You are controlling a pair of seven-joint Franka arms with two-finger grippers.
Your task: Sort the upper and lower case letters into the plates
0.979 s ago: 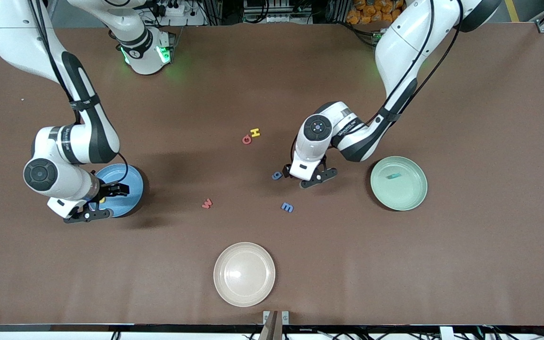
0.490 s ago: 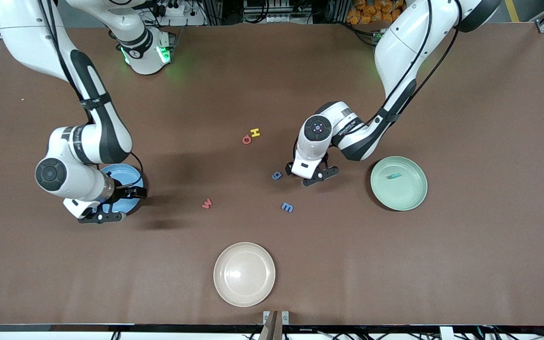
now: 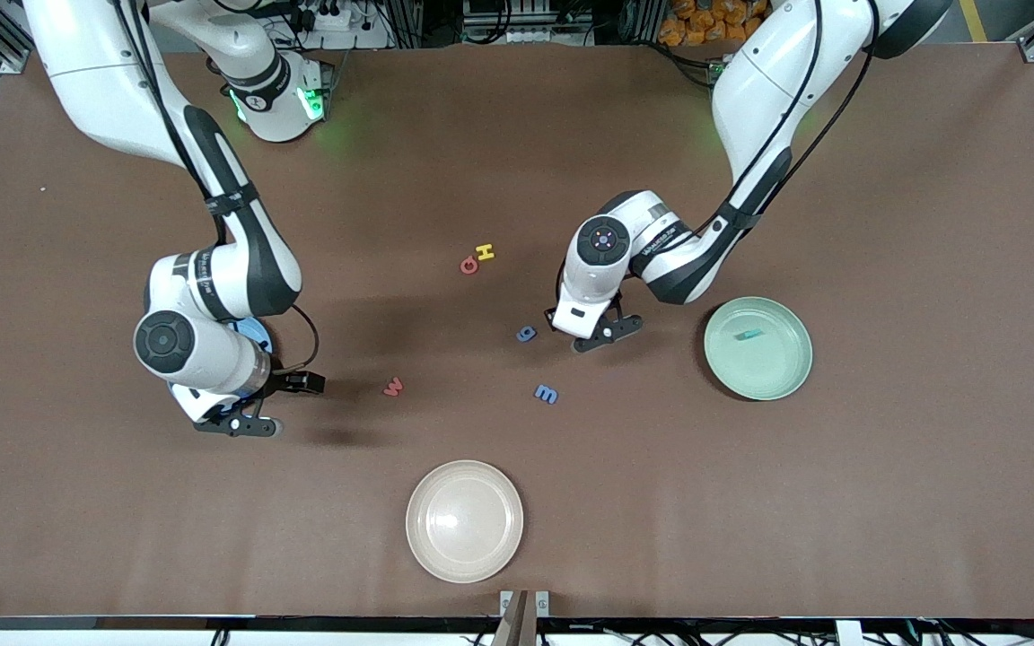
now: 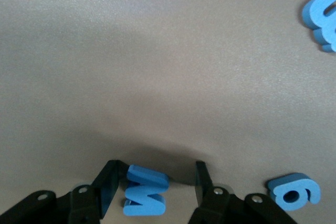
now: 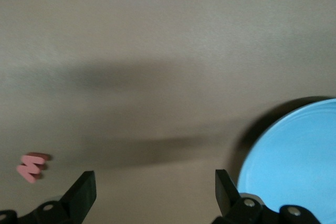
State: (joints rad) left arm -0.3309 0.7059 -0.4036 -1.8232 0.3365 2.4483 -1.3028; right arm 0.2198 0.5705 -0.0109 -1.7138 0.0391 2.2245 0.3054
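Since the earlier frame your right gripper (image 3: pixel 276 403) left the blue plate (image 3: pixel 258 332), jaws apart, heading for the red letter (image 3: pixel 393 387); left gripper (image 4: pixel 155 187) straddles a blue letter (image 4: pixel 144 191), not yet clamped.

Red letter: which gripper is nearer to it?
Right. The right gripper hangs beside the red letter, toward the right arm's end; the left gripper sits farther off, straddling a blue letter.

Matt brown table (image 3: pixel 885 467), chunky foam-like blue letter (image 4: pixel 144 192), smooth matt mint plate (image 3: pixel 782 377), glossier cream plate (image 3: pixel 464 521)
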